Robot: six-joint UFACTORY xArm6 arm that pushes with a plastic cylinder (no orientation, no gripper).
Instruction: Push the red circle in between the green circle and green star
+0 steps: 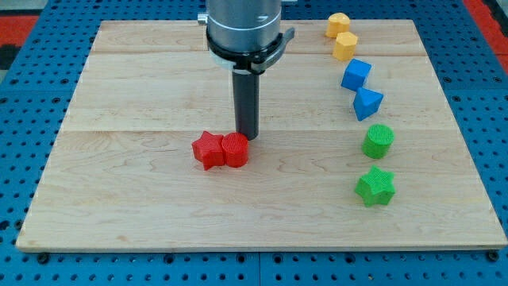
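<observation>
arm: upright, view's top-centre | my tip: on board

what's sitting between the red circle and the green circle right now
Nothing. The camera view shows only bare wooden board between the red circle and the green circle. My tip sits just behind the red circle, off that line.

The arm's grey housing runs out of the view's top edge, so its upper part is unseen. My tip stands just behind the red circle, which covers only the left part of its end. The red circle also overlaps part of the red star.
</observation>
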